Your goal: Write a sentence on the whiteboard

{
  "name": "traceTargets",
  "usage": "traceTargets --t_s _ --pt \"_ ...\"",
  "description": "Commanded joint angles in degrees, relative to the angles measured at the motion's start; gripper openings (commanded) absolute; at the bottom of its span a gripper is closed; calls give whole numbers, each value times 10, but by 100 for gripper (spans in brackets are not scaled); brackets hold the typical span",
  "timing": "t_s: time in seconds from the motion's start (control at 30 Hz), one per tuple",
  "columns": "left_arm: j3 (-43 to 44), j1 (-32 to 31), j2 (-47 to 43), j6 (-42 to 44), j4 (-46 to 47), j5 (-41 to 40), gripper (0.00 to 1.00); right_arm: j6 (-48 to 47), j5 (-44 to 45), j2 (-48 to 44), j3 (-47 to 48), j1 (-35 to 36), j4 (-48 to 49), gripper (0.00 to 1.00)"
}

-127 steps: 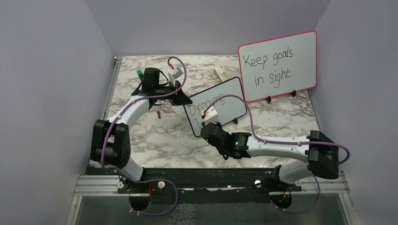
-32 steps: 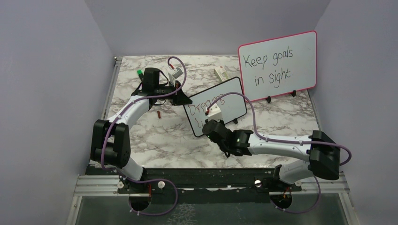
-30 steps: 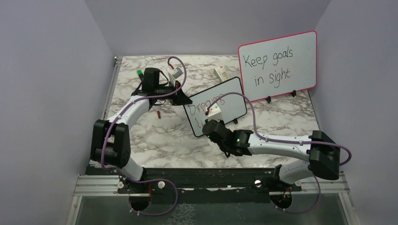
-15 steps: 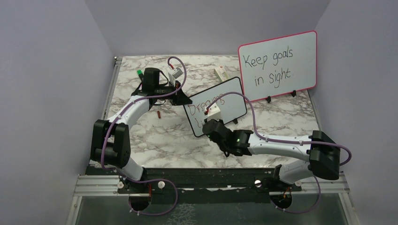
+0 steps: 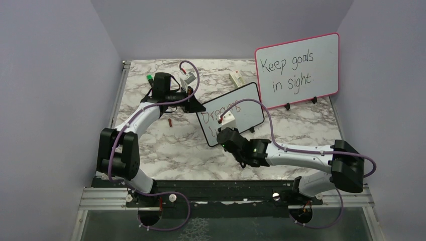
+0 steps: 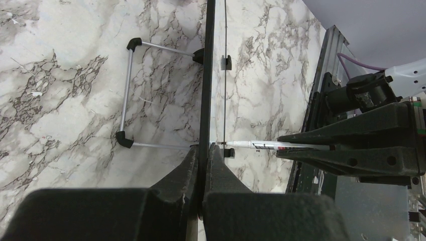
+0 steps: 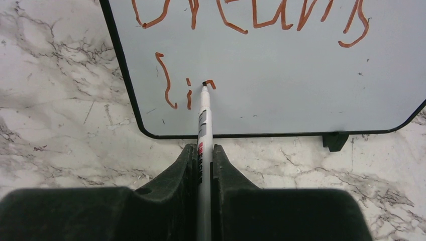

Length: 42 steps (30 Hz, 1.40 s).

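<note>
Just in front of the pink-framed board (image 5: 324,75): whiteboard (image 7: 281,75) standing near upright | sentence (image 7: 189,99) at "Dreams", then "li", next letter barely begun | marker (image 7: 203,120) tip touching the surface, pinched in right gripper (image 7: 203,149) | left gripper (image 6: 203,150) clamped on whiteboard's edge | I'd press lightly, stroke slowly, brace firmly.

Pink-framed board (image 5: 297,70), black "Keep goals in sight", is propped far right on marble tabletop (image 5: 166,145). Small red piece (image 5: 170,122) is seen lying left.
</note>
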Motion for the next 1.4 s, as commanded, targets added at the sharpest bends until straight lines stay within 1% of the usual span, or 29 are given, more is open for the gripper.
traceTargets --t_s 0.0,0.63,0.93,1.37 --pt "-29 -20 42 40 -72 -110 0 10 -31 7 -4 -3 -1 1" --pt "-29 -20 44 40 -72 -111 0 24 -24 9 -14 -3 -45 1" --pt "-29 -20 44 40 -73 -111 0 25 -2 12 -7 -4 -60 1" --pt "-29 -20 43 40 -73 -110 0 11 30 4 5 -5 -24 1"
